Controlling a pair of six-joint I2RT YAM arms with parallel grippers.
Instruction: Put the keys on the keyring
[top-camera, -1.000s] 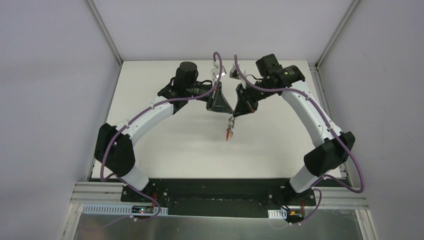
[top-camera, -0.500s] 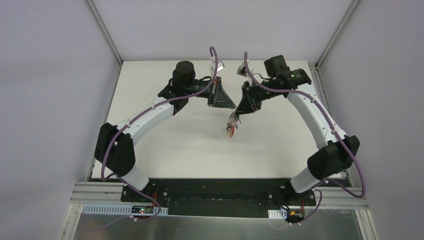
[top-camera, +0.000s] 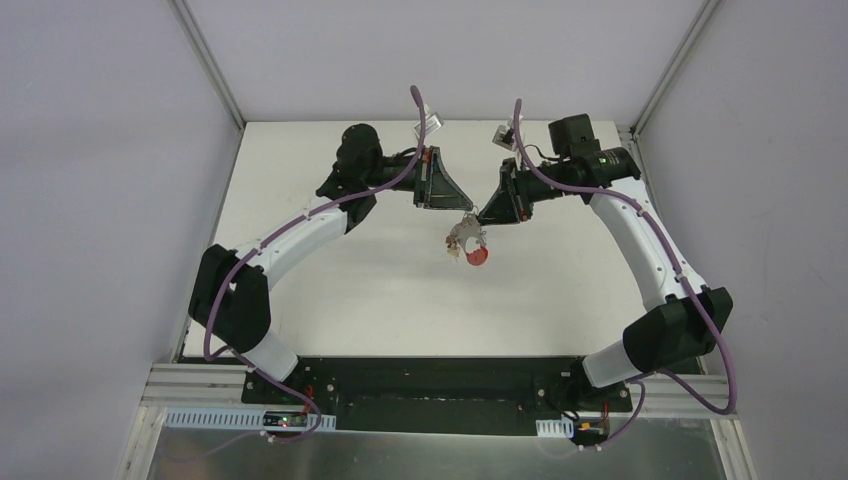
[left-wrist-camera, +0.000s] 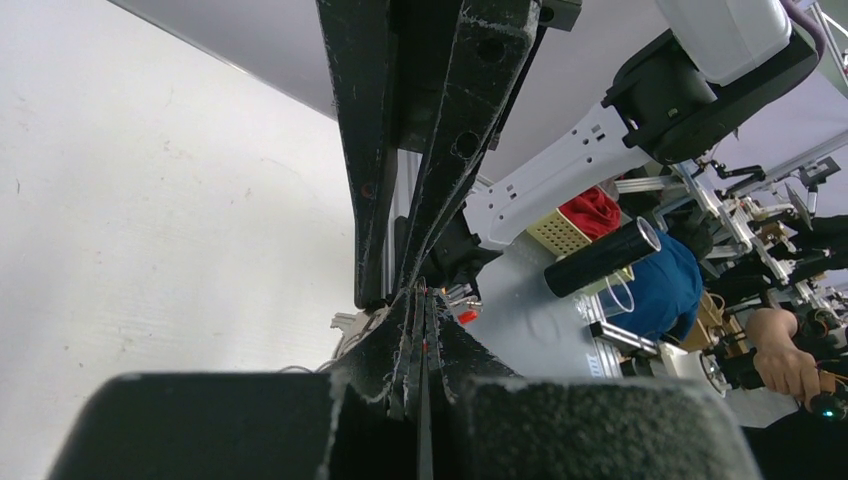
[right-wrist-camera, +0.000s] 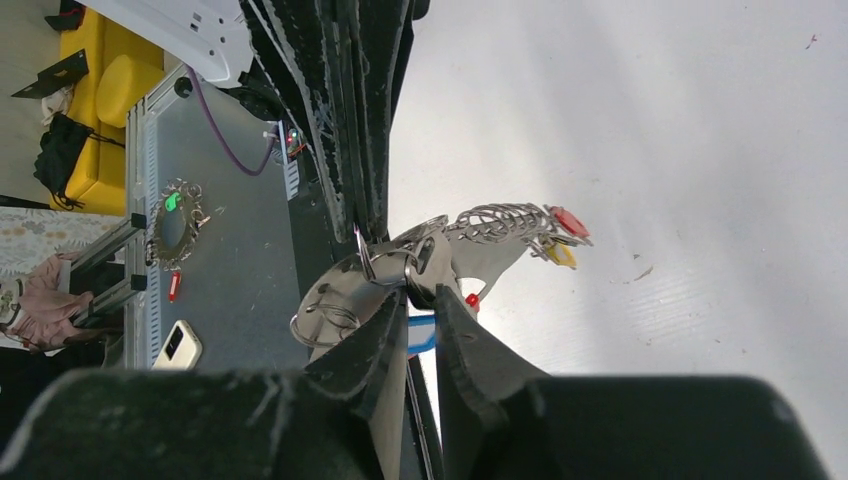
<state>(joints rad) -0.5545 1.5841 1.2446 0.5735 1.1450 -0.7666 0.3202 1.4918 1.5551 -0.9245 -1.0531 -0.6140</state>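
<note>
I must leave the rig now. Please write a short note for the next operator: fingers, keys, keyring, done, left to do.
Left gripper: fingers shut on the keyring, above the table.
Right gripper: fingers nearly closed at the keyring, a blue piece below them; grip unclear.
Done: a red piece and a yellow piece, likely key heads, hang from the keyring.
Left to do: the blue piece may be a key not yet threaded; check first.

1. Bright, even light is falling from overhead, washing the white table almost featureless.
2. Faint, soft shadows are pooling beneath both arms.
3. Close finger pads are blurring in the wrist views; the keyring at the right gripper tips is glinting.
</note>
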